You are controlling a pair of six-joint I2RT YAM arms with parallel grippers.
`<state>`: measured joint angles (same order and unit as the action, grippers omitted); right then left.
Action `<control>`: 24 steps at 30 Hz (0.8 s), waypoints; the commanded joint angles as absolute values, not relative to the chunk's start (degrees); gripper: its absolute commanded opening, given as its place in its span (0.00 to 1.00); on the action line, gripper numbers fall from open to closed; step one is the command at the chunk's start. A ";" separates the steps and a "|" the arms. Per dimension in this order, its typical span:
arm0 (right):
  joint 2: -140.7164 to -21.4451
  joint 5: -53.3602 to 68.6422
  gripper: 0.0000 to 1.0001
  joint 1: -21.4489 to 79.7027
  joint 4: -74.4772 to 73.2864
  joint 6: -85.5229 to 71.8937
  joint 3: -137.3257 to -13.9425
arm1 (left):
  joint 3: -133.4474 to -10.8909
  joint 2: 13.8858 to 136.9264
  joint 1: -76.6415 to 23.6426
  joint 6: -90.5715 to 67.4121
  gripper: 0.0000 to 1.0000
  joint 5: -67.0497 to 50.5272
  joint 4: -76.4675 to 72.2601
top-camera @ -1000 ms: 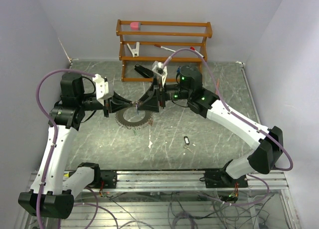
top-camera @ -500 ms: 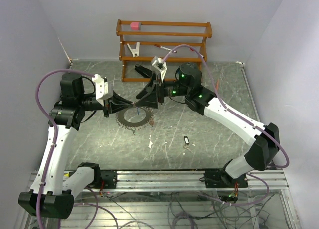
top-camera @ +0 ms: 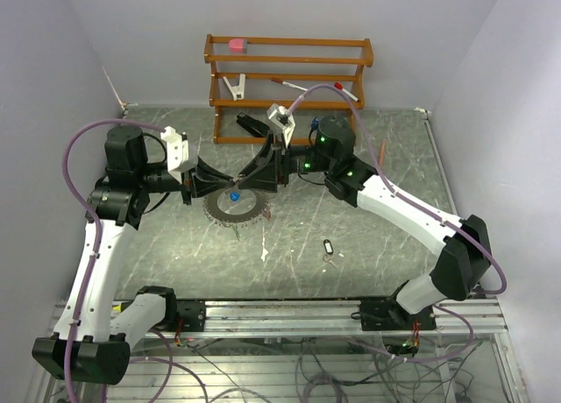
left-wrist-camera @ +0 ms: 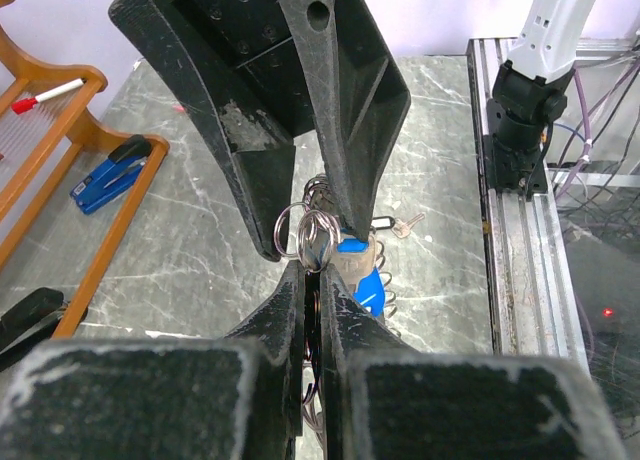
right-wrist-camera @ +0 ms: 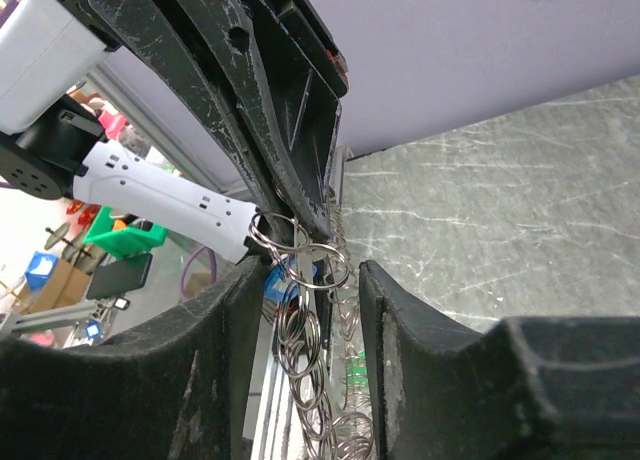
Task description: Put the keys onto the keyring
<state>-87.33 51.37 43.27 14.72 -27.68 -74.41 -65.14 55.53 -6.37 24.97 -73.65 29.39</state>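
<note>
The keyring [top-camera: 230,214], a wide ring of small wire loops, hangs below my two grippers, which meet tip to tip over the table's middle. My left gripper [top-camera: 226,183] is shut on the keyring's rim [left-wrist-camera: 312,223], with its fingers [left-wrist-camera: 350,305] pressed together. My right gripper [top-camera: 248,180] is open, and its fingers [right-wrist-camera: 225,310] stand on either side of the ring's loops [right-wrist-camera: 300,325]. A blue-tagged key [top-camera: 233,195] hangs at the ring beside the left fingertips, and it also shows in the left wrist view [left-wrist-camera: 362,280]. A black-tagged key [top-camera: 328,245] lies apart on the table to the right.
A wooden rack [top-camera: 289,63] stands at the back with a pink item, a white clip and a red-capped pen [left-wrist-camera: 45,92]. A black stapler [top-camera: 250,123] lies before it and a blue stapler [left-wrist-camera: 108,177] lies nearby. A small white scrap [top-camera: 265,254] lies near the front.
The right gripper's jaws have closed slightly and it has shifted slightly. The blue-tagged key now hangs in plain view under the fingertips. The left arm has held still.
</note>
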 commanded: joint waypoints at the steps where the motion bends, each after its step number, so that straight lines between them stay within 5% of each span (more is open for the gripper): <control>1: -87.00 50.90 0.39 43.07 17.23 -28.65 -72.25 | -66.59 55.17 -6.77 23.41 0.07 -76.68 25.25; 10: -88.41 51.28 0.41 43.07 20.53 -31.66 -74.40 | -65.83 54.91 -6.77 23.43 0.07 -76.42 25.20; 24: -84.60 44.55 0.43 42.77 -5.22 -17.48 -80.68 | -66.17 54.59 -6.77 23.93 0.07 -75.81 25.51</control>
